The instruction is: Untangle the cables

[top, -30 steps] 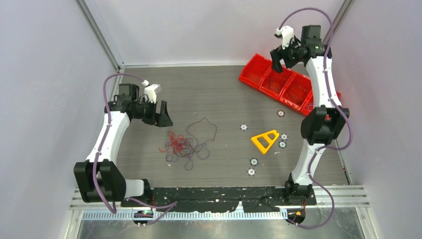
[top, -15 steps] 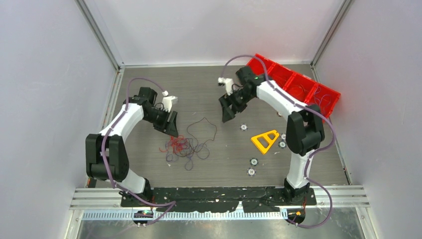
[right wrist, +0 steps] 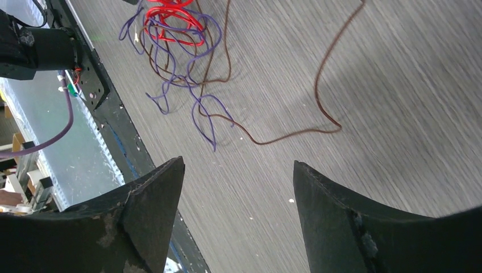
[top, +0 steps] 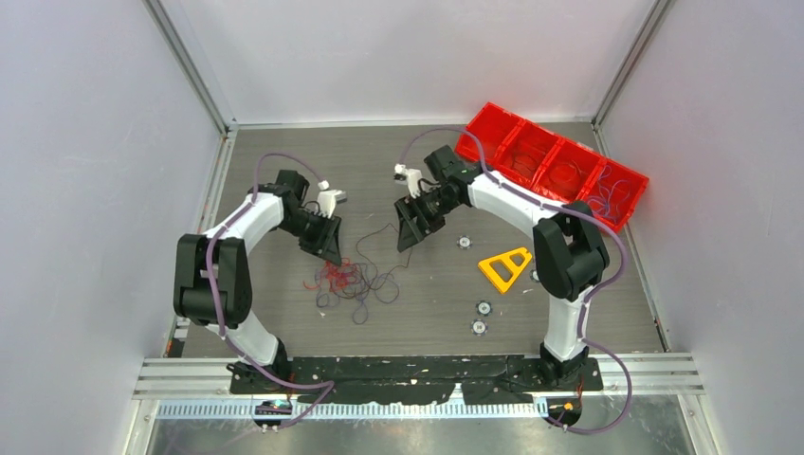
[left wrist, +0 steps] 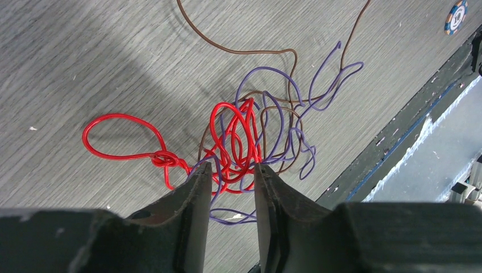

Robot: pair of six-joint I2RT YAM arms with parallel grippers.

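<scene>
The cables (top: pixel 351 282) lie in a small knotted clump of red, purple and brown wires at the table's middle left. A long brown wire (top: pixel 391 248) loops out to the right. My left gripper (top: pixel 327 248) is just above the clump's upper left edge. In the left wrist view the left gripper (left wrist: pixel 232 166) is open with a narrow gap, and red strands (left wrist: pixel 236 139) show just past its tips. My right gripper (top: pixel 408 237) is open and empty over the brown loop. In the right wrist view the right gripper (right wrist: pixel 239 165) hovers above the table, with the brown wire (right wrist: pixel 324 85) and the clump (right wrist: pixel 176 34) beyond it.
A red compartment bin (top: pixel 555 166) holding more wires stands at the back right. A yellow triangular piece (top: pixel 505 267) and several small round discs (top: pixel 483 308) lie right of centre. One disc (left wrist: pixel 456 17) shows in the left wrist view. The black front rail (top: pixel 427 370) runs along the near edge.
My right arm has swung from the red bin down and left to the brown loop. My left gripper has moved right and nearer, to the edge of the clump. The cables have not moved.
</scene>
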